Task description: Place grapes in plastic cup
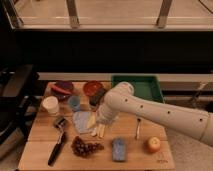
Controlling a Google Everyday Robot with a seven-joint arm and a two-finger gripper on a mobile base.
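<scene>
**Grapes not yet picked up**

Your claw (98,131) hangs low over the bench (40,152), fingers spread with nothing between them. The grapes (86,147) lie just short of it, toward the near edge, apparently untouched. The plastic cup (74,103) stands beyond it, toward the far edge. By the look of it, grasp, carry and release all remain.

The gripper (97,131) hangs low over the middle of a wooden table (40,150). Behind it is a dark wall (100,52), topped by a bright window (115,12) with metal posts (73,12). A dark chair (15,95) stands to its left, with pale floor (192,161) to its right
</scene>
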